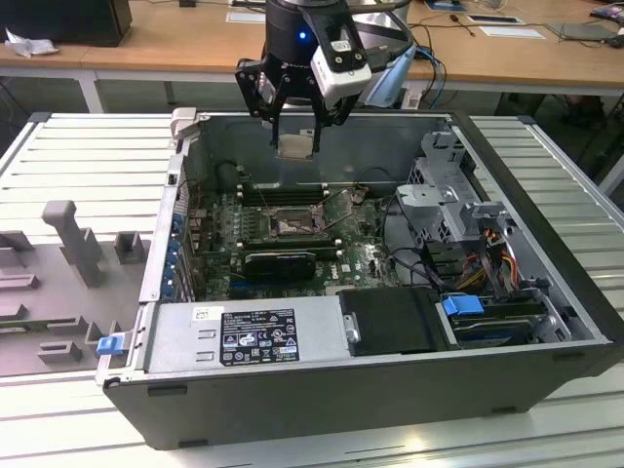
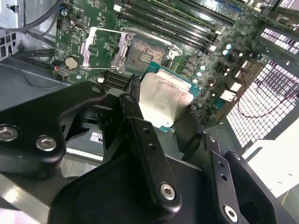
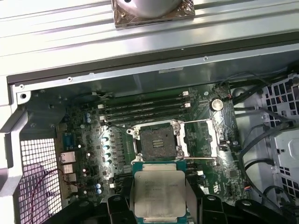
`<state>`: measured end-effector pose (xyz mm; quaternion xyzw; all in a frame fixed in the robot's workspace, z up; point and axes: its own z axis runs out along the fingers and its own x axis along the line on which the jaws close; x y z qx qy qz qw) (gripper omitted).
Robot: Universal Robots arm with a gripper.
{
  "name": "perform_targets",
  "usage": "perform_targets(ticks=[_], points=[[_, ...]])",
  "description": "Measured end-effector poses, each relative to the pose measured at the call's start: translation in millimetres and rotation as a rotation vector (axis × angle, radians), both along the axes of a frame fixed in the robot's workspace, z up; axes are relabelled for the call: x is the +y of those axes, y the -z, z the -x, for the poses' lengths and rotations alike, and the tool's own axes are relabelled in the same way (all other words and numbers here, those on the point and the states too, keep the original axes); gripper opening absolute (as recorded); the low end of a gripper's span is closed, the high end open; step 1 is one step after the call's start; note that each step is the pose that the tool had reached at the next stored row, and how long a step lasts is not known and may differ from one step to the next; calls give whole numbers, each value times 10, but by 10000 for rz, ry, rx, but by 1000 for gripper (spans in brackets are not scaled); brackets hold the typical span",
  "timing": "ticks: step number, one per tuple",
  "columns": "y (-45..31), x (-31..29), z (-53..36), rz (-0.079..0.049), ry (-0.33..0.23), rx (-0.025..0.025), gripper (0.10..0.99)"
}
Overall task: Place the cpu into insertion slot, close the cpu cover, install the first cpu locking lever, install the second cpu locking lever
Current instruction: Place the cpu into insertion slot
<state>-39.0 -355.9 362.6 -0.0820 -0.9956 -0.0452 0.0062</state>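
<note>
End effector point(image 2: 163, 105) hangs above the open computer case point(image 1: 341, 400), its black fingers point(image 2: 133, 100) pinched on opposite edges of the cpu point(image 3: 159, 193), a flat square with a dull silver face and green rim. Below, on the green motherboard point(image 3: 93, 140), the dark-framed insertion slot point(image 3: 154, 142) lies bare. The thin silver cpu cover point(image 3: 198, 122) is flipped open beside it.

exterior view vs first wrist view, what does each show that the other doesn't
The exterior view adds the whole computer case, its power supply, and a grey fixture tray at that view's left. The first wrist view adds the cpu cover swung open, and the rear vent grille. Both share the gripper, fingers shut on the cpu, over the open case, and the empty insertion slot.
</note>
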Motion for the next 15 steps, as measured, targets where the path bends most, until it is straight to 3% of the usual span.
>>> perform_targets(ticks=[15], points=[[1,0,0,1,1038,0,533]])
